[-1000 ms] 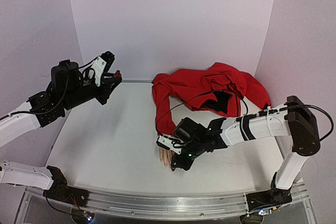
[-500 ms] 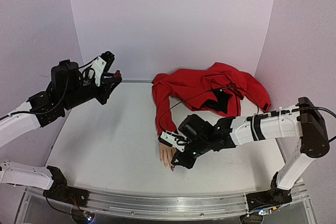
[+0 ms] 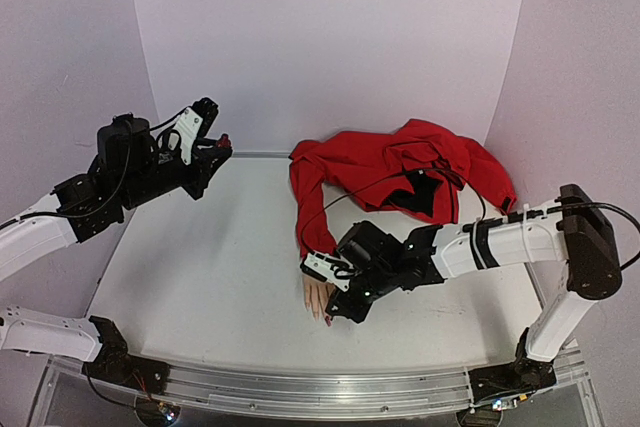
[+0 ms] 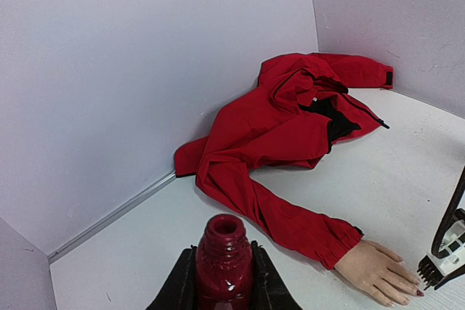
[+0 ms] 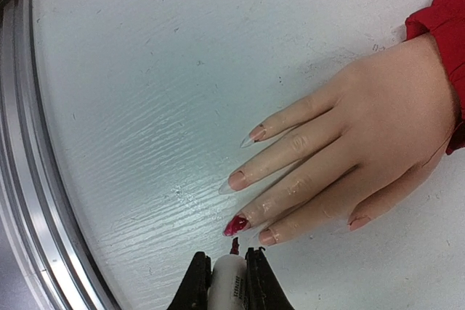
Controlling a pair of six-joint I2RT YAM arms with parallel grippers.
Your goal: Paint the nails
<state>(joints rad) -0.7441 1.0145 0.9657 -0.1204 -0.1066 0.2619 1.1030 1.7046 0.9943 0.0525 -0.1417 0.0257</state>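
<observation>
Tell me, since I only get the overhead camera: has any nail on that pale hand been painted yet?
Observer: Yes. The right wrist view shows one nail painted dark red; the other nails look bare pink.
Visitor: What is the claw beside the hand pinching?
Observer: The right claw is shut on a white brush handle, its red tip close to the painted nail.
Visitor: And the far claw?
Observer: The left claw grips an open dark-red polish bottle, with no cap on.
</observation>
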